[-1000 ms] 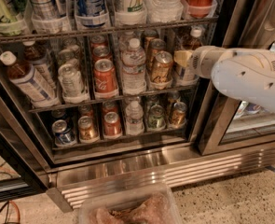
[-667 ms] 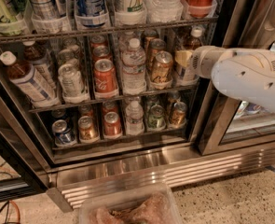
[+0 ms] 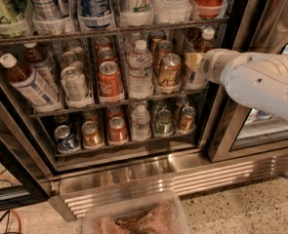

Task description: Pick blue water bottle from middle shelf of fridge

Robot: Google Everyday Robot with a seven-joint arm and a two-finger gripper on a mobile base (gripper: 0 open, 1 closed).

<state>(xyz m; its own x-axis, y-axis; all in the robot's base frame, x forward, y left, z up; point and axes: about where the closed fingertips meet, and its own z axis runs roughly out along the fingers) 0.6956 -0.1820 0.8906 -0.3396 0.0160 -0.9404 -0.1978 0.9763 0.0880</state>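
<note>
The fridge (image 3: 182,177) stands open in front of me. On its middle shelf (image 3: 114,103), a slim bottle with a white cap, amber liquid at the neck and a pale blue-and-white label (image 3: 205,42) stands in the far right lane. My gripper (image 3: 193,65), at the end of the white arm (image 3: 260,84), is at that bottle's right side and hides part of it. A second bottle of the same kind (image 3: 25,79) leans in the far left lane, far from the gripper.
Between the two bottles stand a silver can (image 3: 75,84), a red cola can (image 3: 109,79), a clear ribbed water bottle (image 3: 140,67) and a gold can (image 3: 169,69). The silver door frame (image 3: 231,121) is close below the arm. A clear plastic tub (image 3: 133,218) sits low in front.
</note>
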